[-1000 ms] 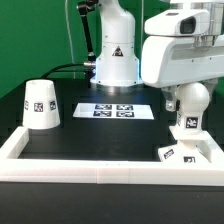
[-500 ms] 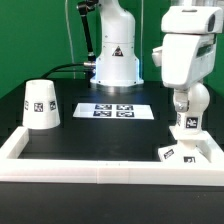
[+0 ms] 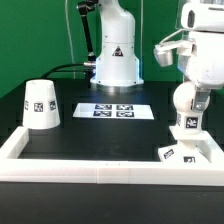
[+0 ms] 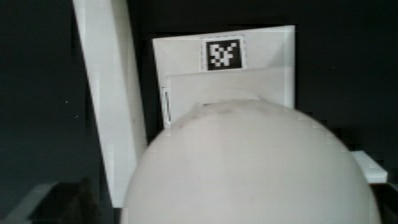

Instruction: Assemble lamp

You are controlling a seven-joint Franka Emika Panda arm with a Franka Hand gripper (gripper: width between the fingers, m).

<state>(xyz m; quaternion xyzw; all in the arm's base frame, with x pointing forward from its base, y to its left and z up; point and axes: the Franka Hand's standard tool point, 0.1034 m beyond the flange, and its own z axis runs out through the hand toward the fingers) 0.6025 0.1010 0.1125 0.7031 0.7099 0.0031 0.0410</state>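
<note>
Lamp bulb (image 3: 186, 108) upright on square base (image 3: 205, 150) at exterior view's right, shade (image 3: 40, 105) well apart at left, each bearing black-and-white square tags. Gripper (image 3: 198, 85) just above bulb; fingers open.

We find the exterior view bright and evenly lit but coarse. The large white robot arm (image 3: 205, 45) glares to near featureless white, and the matte black table top (image 3: 100, 140) stays dark, so shadows barely show on it. In the wrist view the rounded white plastic bulb (image 4: 240, 165) is only slightly soft. The black-and-white square tag (image 4: 222, 53) beyond it looks soft.
</note>
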